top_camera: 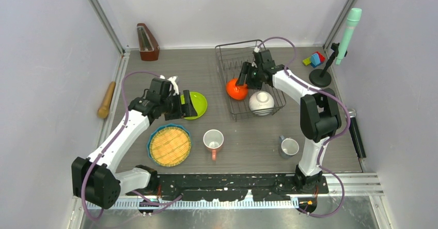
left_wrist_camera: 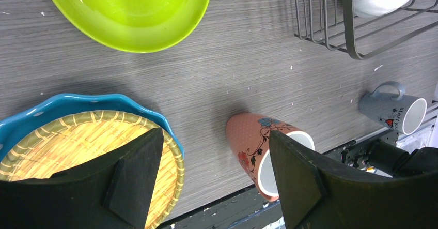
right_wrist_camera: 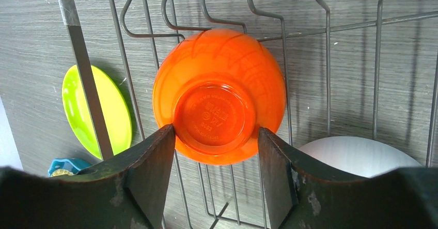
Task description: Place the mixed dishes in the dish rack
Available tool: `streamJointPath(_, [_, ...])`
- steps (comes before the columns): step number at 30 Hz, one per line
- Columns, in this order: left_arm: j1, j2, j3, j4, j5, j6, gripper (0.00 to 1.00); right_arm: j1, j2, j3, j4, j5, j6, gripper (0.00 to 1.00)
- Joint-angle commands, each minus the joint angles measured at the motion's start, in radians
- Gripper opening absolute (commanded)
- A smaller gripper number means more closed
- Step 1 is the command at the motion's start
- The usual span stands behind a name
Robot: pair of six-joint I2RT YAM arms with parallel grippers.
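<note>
The left end effector [top_camera: 187,106] hangs over the table [top_camera: 243,136] with its fingers spread and nothing between them, just beside the lime-green plate [top_camera: 201,103]. Nearer the arm bases lie the blue-rimmed plate [top_camera: 169,145] and, to its right, the pink floral mug [top_camera: 213,140] — both on the table. Further right stands the dish rack [top_camera: 227,50]. Inside it the orange bowl [top_camera: 237,90] sits upside down, with the white bowl [top_camera: 261,103] beside it. The right end effector [right_wrist_camera: 216,130] is over the orange bowl — fingers closed on it, gripping it. The small grey-blue mug [top_camera: 288,147] stands on the table, outside the rack.
</note>
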Motion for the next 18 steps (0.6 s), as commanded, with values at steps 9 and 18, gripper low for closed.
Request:
streamJointPath(9, [0.005,0.013,0.041,0.041,0.005,0.007,0.77,0.007,0.017,0.049,-0.039,0.059,-0.088,0.35])
streamJointPath(18, [0.005,0.034,0.029,0.055,0.011,0.008,0.77,0.075,-0.039,0.099,-0.145,0.199,-0.174,0.3])
